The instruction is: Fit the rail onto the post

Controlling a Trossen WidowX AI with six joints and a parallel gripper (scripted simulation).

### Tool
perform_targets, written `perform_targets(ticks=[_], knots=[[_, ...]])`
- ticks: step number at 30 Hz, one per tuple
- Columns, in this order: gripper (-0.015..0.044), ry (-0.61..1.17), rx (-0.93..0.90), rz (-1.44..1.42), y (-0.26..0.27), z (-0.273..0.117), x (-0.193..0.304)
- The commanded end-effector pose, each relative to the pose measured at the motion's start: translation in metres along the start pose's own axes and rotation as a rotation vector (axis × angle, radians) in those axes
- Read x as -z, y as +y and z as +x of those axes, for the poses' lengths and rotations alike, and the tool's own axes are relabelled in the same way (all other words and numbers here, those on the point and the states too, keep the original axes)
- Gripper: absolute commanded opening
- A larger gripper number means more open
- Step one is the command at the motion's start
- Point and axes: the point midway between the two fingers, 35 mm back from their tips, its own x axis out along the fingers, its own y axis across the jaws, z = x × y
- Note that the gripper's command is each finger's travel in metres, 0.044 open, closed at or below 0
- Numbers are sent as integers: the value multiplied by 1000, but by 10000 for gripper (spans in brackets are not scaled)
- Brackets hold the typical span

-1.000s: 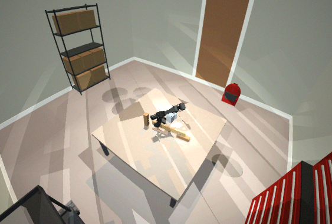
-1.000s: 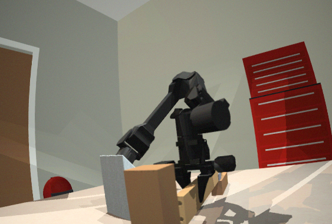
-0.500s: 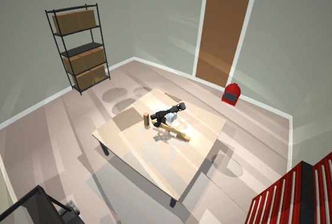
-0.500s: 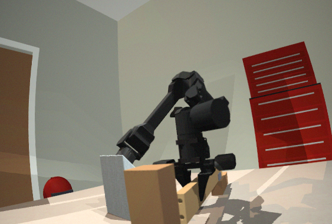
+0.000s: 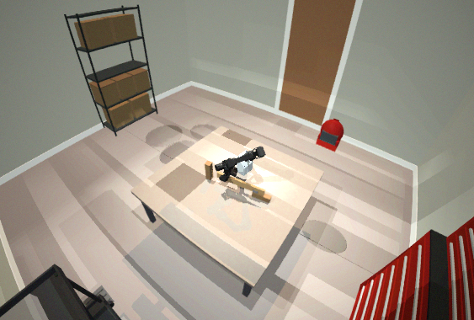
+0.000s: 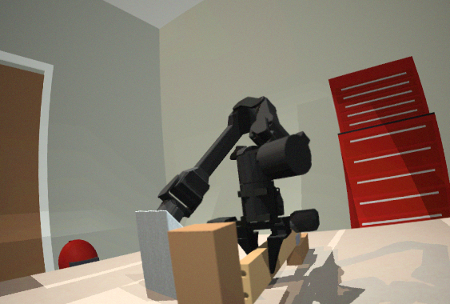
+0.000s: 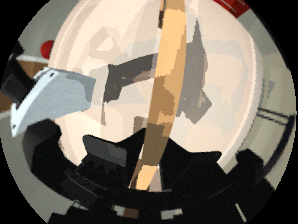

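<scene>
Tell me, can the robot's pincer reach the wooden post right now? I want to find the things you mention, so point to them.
Probably, but not to grab it: the pincer [image 6: 263,256] is shut on the rail [image 5: 246,184] [image 6: 255,266] [image 7: 167,80]. The post [image 5: 208,170] [image 6: 205,264] looks close by, beyond the rail's near end, so reach seems fine.

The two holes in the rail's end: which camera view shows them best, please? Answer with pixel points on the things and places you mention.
The exterior view: the rail's near end [image 6: 248,281] faces that camera, both holes visible. The top view shows the rail [image 5: 246,184] too small; the wrist view [image 7: 170,65] shows its length, no holes.
</scene>
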Motion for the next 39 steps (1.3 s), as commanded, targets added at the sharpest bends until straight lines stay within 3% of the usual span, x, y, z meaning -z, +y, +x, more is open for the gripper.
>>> perform_targets(ticks=[1, 39], knots=[[0, 2, 4, 1, 0, -2, 1], [0, 2, 4, 0, -1, -3, 10]])
